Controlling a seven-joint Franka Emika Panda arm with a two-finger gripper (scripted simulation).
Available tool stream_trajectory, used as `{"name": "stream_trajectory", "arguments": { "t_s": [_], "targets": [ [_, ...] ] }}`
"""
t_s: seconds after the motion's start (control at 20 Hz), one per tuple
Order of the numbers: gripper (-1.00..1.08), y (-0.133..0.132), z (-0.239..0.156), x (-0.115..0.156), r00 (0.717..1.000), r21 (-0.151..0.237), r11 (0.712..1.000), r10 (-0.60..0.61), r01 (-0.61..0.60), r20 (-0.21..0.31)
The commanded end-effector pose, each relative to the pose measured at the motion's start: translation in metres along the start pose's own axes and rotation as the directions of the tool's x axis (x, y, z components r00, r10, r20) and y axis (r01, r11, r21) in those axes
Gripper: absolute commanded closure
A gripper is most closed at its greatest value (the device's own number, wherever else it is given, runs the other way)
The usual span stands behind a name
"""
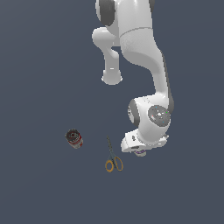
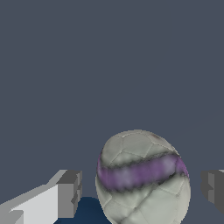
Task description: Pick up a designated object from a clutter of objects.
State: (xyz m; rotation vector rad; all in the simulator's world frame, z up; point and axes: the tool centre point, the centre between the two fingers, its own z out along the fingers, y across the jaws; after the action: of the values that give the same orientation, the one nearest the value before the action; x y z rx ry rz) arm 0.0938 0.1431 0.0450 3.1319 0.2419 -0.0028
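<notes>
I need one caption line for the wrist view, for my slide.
Whitish ball with a purple band sits between the open fingers, not yet gripped.

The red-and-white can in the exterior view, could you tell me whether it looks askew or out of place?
No: the red-and-white can stands upright, its dark top facing the camera, apart from the scissors. Nothing appears spilled or damaged.

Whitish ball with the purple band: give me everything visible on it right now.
The small whitish ball with a purple-blue band looks like a soccer-style ball: off-white stitched panels with faint dark seams, and one blurry purple stripe running slantwise across it. In the wrist view it sits between the tool's two grey fingers, with gaps on both sides, so nothing grips it. A dark-blue patch shows beside its base. In the exterior view the arm hides nearly all of it.
</notes>
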Motion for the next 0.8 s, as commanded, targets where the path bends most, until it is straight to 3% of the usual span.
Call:
{"name": "stream_trajectory", "arguments": {
  "t_s": [0.0,0.15,0.2,0.75],
  "targets": [
    [-0.92,-0.0002,0.0073,0.0007,1.0,0.0,1.0,0.0,0.0,-0.001],
    [-0.92,-0.0003,0.0087,0.0017,1.0,0.0,1.0,0.0,0.0,-0.001],
    [1.08,-0.0003,0.0087,0.0017,1.0,0.0,1.0,0.0,0.0,-0.001],
    [1.08,-0.0003,0.008,0.0014,1.0,0.0,1.0,0.0,0.0,-0.001]
  ]
}}
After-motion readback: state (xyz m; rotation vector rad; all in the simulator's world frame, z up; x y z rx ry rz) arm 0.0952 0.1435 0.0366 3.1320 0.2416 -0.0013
